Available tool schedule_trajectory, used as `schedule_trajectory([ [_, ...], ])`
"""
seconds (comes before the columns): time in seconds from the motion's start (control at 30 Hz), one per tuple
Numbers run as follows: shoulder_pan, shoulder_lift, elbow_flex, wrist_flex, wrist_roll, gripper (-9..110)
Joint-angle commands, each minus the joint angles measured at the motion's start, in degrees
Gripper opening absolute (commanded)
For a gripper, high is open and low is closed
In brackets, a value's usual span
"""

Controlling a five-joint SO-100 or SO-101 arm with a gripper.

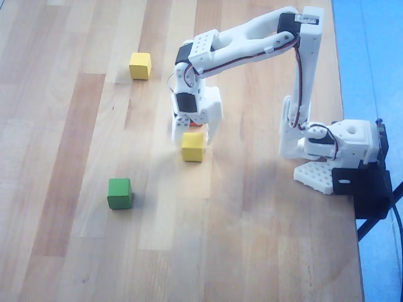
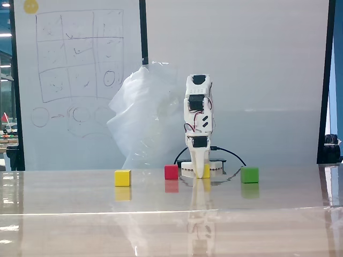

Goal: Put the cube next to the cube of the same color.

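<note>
One yellow cube (image 1: 193, 148) sits on the wooden table near the middle. My gripper (image 1: 194, 139) points straight down with its jaws open around the cube, and the cube rests on the table. In the fixed view the gripper (image 2: 199, 174) touches the table and covers the left part of that cube (image 2: 207, 171). The other yellow cube (image 1: 140, 65) stands alone at the upper left, far from the first. It is the nearest cube on the left in the fixed view (image 2: 122, 178).
A green cube (image 1: 119, 193) (image 2: 249, 174) lies at the lower left of the overhead view. A red cube (image 2: 171, 172) stands just left of the gripper in the fixed view; overhead, only a sliver (image 1: 195, 126) shows under the gripper. The arm's base (image 1: 327, 151) sits at the table's right edge.
</note>
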Motion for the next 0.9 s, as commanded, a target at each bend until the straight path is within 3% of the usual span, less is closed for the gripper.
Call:
schedule_trajectory([
  [0.0,0.4,3.2,-3.6,1.0,2.2,-1],
  [0.2,-0.7,12.3,-5.4,7.4,7.3,1],
  [0.33,-1.8,16.5,-16.3,14.6,6.9,0],
  [0.57,-1.1,8.9,-42.4,23.2,-3.6,0],
  [0.87,9.4,-9.6,-64.0,21.0,-15.6,0],
])
